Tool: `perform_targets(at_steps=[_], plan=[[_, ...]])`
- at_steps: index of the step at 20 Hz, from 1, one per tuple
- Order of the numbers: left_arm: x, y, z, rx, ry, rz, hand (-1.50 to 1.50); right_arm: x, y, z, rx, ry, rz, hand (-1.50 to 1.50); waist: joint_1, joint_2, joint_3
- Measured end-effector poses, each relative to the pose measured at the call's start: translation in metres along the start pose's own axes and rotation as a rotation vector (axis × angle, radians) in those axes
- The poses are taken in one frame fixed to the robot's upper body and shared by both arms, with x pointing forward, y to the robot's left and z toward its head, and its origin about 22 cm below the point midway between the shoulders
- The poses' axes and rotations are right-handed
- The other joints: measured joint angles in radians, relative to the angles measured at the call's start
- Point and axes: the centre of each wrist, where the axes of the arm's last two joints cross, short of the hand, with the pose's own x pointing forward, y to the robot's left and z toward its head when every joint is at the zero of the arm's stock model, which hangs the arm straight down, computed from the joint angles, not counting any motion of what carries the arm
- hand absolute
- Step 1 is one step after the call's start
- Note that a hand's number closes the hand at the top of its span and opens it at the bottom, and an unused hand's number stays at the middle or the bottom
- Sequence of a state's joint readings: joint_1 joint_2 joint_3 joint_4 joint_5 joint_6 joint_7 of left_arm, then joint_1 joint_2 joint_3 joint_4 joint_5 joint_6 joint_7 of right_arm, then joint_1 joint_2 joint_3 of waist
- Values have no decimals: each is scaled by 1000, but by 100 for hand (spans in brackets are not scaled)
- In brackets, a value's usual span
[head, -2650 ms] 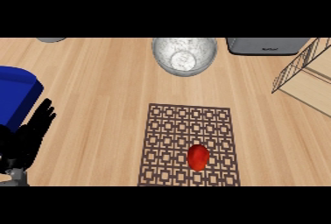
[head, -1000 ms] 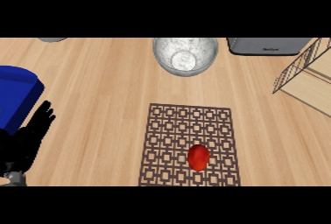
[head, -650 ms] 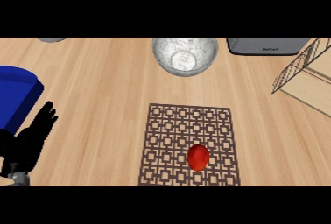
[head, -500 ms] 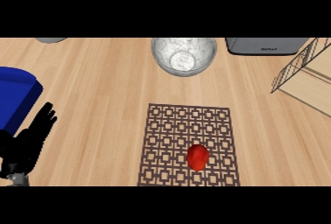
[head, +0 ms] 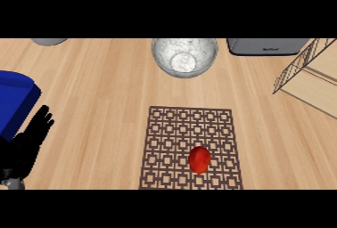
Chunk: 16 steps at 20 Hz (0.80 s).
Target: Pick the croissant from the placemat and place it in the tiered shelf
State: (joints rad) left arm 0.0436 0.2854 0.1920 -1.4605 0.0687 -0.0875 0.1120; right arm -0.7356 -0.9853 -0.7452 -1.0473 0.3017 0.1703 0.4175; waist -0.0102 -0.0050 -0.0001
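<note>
A small red, oval object (head: 199, 160), smooth and glossy and looking little like a croissant, lay on the dark brown lattice-patterned placemat (head: 191, 147), in the mat's lower half and slightly right of its middle. Its long axis ran up and down the view, away from the robot, leaning a touch to the right at the far end; neither end showed a clear tip. It sat free on the mat with nothing touching it. The black left hand (head: 26, 144) showed at the view's lower left edge, well apart from the red object and off the mat, resting with its fingers straight and spread, pointing up and away, holding nothing. The right hand did not show. Just above that hand, at the left edge, stood a blue rounded container (head: 14, 102). Beyond the mat's far edge sat a clear glass bowl (head: 184, 56) on the light wooden tabletop (head: 92, 89), with a grey appliance (head: 266, 46) to its right along the top. The wire-and-wood tiered shelf (head: 309, 75) stood at the upper right, well apart from the red object.
</note>
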Motion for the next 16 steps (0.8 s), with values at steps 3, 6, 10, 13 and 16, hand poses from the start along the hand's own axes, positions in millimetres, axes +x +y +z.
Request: perform_targets(at_steps=[3, 6, 10, 13, 16], plan=[[-5, 5, 4, 18, 5, 0, 0, 3, -44, 10, -28, -10, -42, -150, -13, -3, 0], [-8, 4, 6, 28, 8, 7, 0, 7, -92, 23, -72, 2, -50, -150, -22, -4, 0], [-5, 9, 8, 45, 18, 8, 0, 5, -154, 43, -93, 39, -32, -150, -42, -8, 1], [-11, 15, 12, 63, 22, 8, 0, 0, -195, 58, -74, 61, -12, -150, -57, -10, 1], [-13, 19, 14, 74, 27, 9, 0, -3, -232, 76, -61, 62, -9, -150, -70, -12, 2]])
